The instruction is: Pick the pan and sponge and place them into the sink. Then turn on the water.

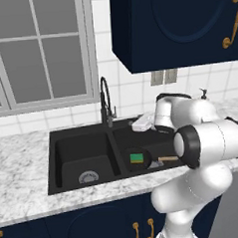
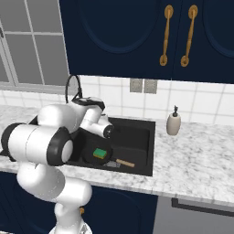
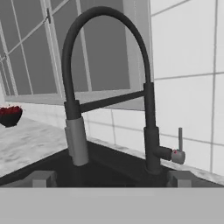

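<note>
The black pan (image 1: 128,159) lies in the right basin of the black double sink (image 1: 54,145), its light-brown handle (image 1: 168,159) pointing right. On the pan rests the green-topped sponge (image 1: 137,157). From the other side the pan (image 2: 89,158) and sponge (image 2: 100,153) sit in the near part of that basin. My gripper (image 1: 139,123) hovers over the right basin's back edge, facing the dark gooseneck faucet (image 1: 106,103). In the hand view my gripper (image 3: 109,179) stands open and empty, with the faucet (image 3: 148,127) close ahead and its small lever (image 3: 179,146) to the right. No water runs.
A beige soap dispenser (image 2: 173,122) stands on the marble counter right of the sink (image 2: 142,132). A dark bowl of red things (image 3: 9,114) sits on the counter left of the faucet. Window and tiled wall stand behind; blue cabinets hang overhead.
</note>
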Robot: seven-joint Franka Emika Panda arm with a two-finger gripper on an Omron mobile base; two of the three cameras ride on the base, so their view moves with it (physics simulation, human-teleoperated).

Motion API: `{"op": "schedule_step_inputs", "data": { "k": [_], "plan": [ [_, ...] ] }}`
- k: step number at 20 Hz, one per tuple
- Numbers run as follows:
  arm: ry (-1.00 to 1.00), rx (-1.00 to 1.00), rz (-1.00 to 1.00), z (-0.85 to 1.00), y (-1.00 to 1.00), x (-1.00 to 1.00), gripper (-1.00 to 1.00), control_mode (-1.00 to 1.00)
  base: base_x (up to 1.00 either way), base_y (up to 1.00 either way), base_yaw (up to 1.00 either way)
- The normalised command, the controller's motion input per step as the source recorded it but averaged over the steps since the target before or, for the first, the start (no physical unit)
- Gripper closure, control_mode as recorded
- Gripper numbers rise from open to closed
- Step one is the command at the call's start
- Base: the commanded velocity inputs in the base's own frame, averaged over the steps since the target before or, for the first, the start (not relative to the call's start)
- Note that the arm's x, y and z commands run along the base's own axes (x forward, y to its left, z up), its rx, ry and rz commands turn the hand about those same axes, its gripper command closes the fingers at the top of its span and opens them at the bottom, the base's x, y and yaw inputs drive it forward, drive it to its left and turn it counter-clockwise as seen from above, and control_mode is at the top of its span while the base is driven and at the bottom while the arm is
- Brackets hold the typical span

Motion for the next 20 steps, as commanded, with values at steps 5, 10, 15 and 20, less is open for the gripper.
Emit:
{"op": "schedule_step_inputs", "data": {
  "k": [5, 10, 15, 20],
  "plan": [
    [-0.04, 0.0, -0.03, 0.0, 0.0, 0.39, -1.0, -1.0, 0.0, 0.0, 0.0],
    [-0.02, 0.0, -0.02, 0.0, 0.03, 0.4, -1.0, -1.0, 0.0, 0.0, 0.0],
    [-0.02, 0.0, -0.01, 0.0, 0.03, 0.43, -1.0, -1.0, 0.0, 0.0, 0.0],
    [-0.07, 0.0, 0.0, -0.02, 0.12, 0.41, -1.0, -1.0, 0.0, 0.0, 0.0]
  ]
}}
